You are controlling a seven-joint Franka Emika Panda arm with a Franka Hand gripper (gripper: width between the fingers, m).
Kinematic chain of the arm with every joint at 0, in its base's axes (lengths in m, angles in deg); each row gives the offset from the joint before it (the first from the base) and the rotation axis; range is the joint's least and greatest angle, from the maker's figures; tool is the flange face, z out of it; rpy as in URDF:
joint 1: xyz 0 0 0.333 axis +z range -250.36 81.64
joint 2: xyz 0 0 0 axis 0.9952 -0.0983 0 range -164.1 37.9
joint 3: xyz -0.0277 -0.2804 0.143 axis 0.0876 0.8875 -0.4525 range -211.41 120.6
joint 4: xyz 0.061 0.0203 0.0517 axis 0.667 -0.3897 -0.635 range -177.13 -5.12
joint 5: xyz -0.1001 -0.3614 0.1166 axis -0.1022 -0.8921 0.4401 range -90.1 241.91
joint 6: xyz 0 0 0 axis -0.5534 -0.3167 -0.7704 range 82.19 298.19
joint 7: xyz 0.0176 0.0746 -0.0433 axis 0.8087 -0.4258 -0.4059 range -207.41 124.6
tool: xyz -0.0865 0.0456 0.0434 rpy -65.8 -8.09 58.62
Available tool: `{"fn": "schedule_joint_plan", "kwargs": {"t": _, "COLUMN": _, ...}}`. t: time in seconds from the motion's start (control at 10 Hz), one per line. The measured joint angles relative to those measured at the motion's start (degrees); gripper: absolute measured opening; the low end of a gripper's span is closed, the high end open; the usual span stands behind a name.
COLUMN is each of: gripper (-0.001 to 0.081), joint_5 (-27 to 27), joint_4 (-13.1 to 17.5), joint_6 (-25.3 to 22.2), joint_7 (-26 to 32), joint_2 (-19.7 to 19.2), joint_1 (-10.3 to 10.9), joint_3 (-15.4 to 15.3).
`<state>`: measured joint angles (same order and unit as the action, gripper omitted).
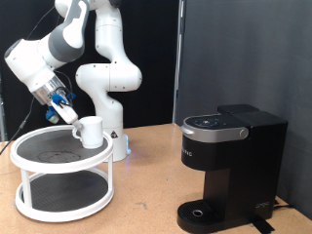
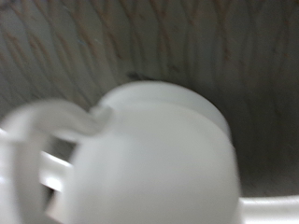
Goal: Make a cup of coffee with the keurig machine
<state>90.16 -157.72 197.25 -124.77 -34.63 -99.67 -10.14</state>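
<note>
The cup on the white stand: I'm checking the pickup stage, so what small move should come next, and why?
Probably close the gripper on the cup. It sits right beside the cup on the white stand, while the keurig machine drip tray is bare. Whether the fingers already grip is unclear.

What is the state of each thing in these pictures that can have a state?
Cup: upright on the top tier of the white stand, at the gripper's fingers.
Gripper: at the cup; whether it grips cannot be told.
Coffee machine: lid down, drip tray bare, no cup under the spout.
White stand: upright on the table, lower tier bare as far as visible.
</note>
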Motion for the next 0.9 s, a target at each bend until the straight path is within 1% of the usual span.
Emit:
{"fn": "schedule_joint_plan", "kwargs": {"t": 0.1, "gripper": 0.0734, "joint_5": 0.9, "joint_4": -0.5, "joint_6": 2.2, "joint_7": 0.0, "joint_2": 0.7, "joint_1": 0.0, "joint_3": 0.0}}
{"fn": "schedule_joint_plan", "kwargs": {"t": 0.2, "gripper": 0.0734, "joint_5": 2.5, "joint_4": -0.6, "joint_6": 3.4, "joint_7": 0.1, "joint_2": 1.5, "joint_1": 0.1, "joint_3": 0.0}}
{"fn": "schedule_joint_plan", "kwargs": {"t": 0.3, "gripper": 0.0734, "joint_5": 4.0, "joint_4": -0.5, "joint_6": 3.5, "joint_7": 0.2, "joint_2": 2.2, "joint_1": 0.3, "joint_3": 0.0}}
{"fn": "schedule_joint_plan", "kwargs": {"t": 0.4, "gripper": 0.0734, "joint_5": 4.4, "joint_4": 0.2, "joint_6": 1.6, "joint_7": 0.2, "joint_2": 2.7, "joint_1": 0.4, "joint_3": 0.0}}
{"fn": "schedule_joint_plan", "kwargs": {"t": 0.5, "gripper": 0.0734, "joint_5": 4.0, "joint_4": 1.3, "joint_6": -1.8, "joint_7": 0.2, "joint_2": 2.7, "joint_1": 0.5, "joint_3": -0.1}}
{"fn": "schedule_joint_plan", "kwargs": {"t": 0.6, "gripper": 0.0734, "joint_5": 2.1, "joint_4": 2.8, "joint_6": -5.8, "joint_7": 0.2, "joint_2": 2.7, "joint_1": 0.7, "joint_3": -0.5}}
{"fn": "schedule_joint_plan", "kwargs": {"t": 0.7, "gripper": 0.0734, "joint_5": 0.0, "joint_4": 4.2, "joint_6": -8.5, "joint_7": 0.3, "joint_2": 2.5, "joint_1": 1.0, "joint_3": -1.2}}
{"fn": "schedule_joint_plan", "kwargs": {"t": 0.9, "gripper": 0.0734, "joint_5": -2.0, "joint_4": 6.9, "joint_6": -11.7, "joint_7": 0.3, "joint_2": 1.2, "joint_1": 1.8, "joint_3": -2.4}}
